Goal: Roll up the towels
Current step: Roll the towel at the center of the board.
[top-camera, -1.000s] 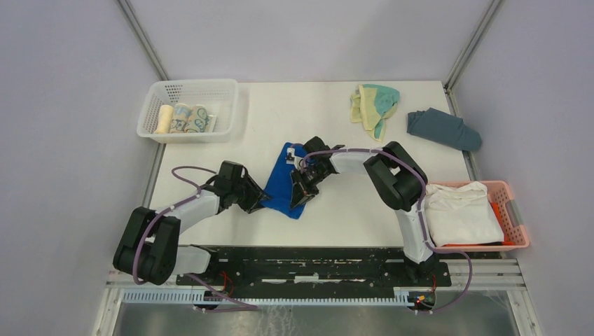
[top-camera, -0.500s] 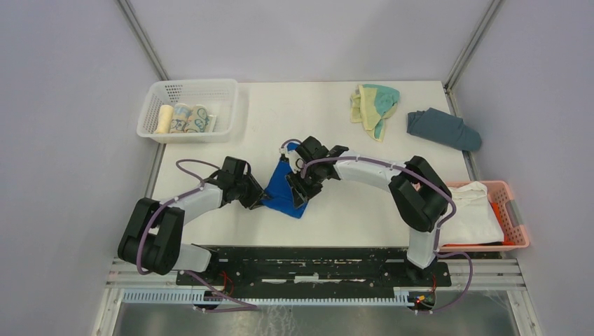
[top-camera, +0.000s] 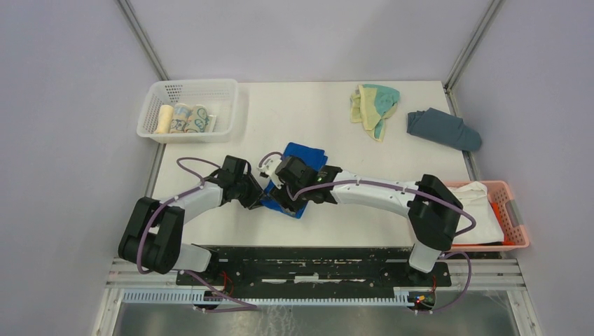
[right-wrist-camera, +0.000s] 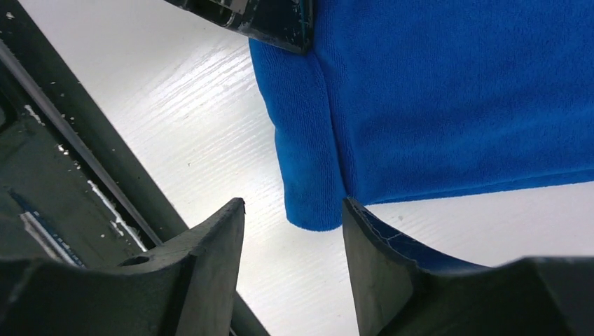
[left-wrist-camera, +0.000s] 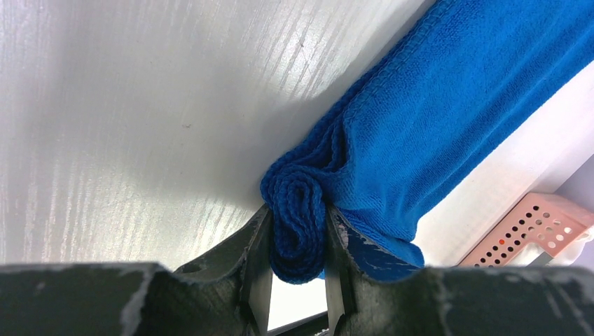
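The royal blue towel point(top-camera: 309, 155) lies mid-table, its near edge rolled into a tight roll point(left-wrist-camera: 301, 224). My left gripper point(top-camera: 259, 199) is shut on the left end of that roll point(left-wrist-camera: 300, 241). My right gripper point(top-camera: 279, 200) is open just over the towel's near side, and the other end of the roll point(right-wrist-camera: 312, 189) lies a little ahead of its spread fingertips point(right-wrist-camera: 235, 217). The rest of the blue towel point(right-wrist-camera: 448, 91) lies flat. The pale yellow and teal towel point(top-camera: 375, 105) lies crumpled at the back right, apart from both grippers.
A white basket point(top-camera: 157, 131) at the back left holds rolled towels. A slate grey-blue cloth point(top-camera: 443, 128) lies at the far right. A pink basket point(top-camera: 517, 222) with a white cloth point(top-camera: 459, 210) stands at the right edge. The black base rail point(right-wrist-camera: 84, 161) runs along the table's near edge.
My right arm has risen and turned above the blue towel, uncovering its far part. My left gripper has closed on the roll's end.
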You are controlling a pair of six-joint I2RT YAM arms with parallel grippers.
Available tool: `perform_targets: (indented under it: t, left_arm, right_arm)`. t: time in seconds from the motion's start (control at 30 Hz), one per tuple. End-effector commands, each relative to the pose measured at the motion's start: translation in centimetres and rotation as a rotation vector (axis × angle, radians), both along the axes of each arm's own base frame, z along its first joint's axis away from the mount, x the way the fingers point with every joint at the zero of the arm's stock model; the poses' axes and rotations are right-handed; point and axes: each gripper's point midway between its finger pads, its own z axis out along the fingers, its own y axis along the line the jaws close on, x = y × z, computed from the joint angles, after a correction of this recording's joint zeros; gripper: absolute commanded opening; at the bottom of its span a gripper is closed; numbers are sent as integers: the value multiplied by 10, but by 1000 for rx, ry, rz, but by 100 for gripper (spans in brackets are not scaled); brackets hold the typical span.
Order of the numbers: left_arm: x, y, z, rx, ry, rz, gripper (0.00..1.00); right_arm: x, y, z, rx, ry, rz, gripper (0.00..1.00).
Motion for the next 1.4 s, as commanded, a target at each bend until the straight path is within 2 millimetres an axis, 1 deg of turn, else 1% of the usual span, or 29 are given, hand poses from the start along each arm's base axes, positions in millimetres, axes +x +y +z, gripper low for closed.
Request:
perform_targets:
  t: [0.0,0.1,0.23,0.43,0.53,0.63,0.8,0.83,0.9,0.93,0.97,1.07,1.13,1.17,1.23,1.37]
  left_arm:
    - [-3,5,-4,46,12,-41,36]
    - [-3,5,-3,46,11,-41,36]
    - [-4,5,-4,47,14,-42,36]
    - [-4,5,-4,45,19,-43,37]
    - [-5,4,-4,45,22,-44,37]
    - [-4,5,-4,46,26,-42,37]
    - [1,7,-1,56,17,-38,39]
    - [1,8,-1,60,19,-39,39]
    - [4,10,0,67,17,-39,39]
    - [4,11,0,69,18,-40,39]
    - [4,12,0,72,20,-44,40]
    - [4,14,3,82,15,-44,41]
    - [4,18,6,94,6,-35,43]
    - [4,20,9,97,-3,-31,44]
    - [4,23,13,102,-10,-24,47]
    - [7,30,24,112,-40,-5,54]
  right_arm:
    - [4,13,-2,-34,-124,26,62]
    - [4,12,-16,-84,-153,29,62]
    - [2,4,-35,-153,-167,37,62]
    - [-6,-8,-59,-232,-149,56,59]
    - [-10,-12,-69,-260,-139,64,57]
    - [-13,-21,-82,-309,-126,67,53]
    - [-12,-33,-94,-361,-134,58,49]
    - [-12,-35,-96,-370,-135,61,47]
    - [-13,-36,-98,-383,-128,69,40]
    - [-14,-36,-99,-387,-122,75,36]
    - [-18,-33,-100,-385,-97,102,26]
    - [-27,-24,-94,-341,-48,145,14]
    - [-35,-13,-86,-270,21,180,8]
    - [-41,-5,-79,-208,73,201,5]
    - [-49,8,-67,-97,175,226,1]
    - [-55,24,-51,71,360,253,1]
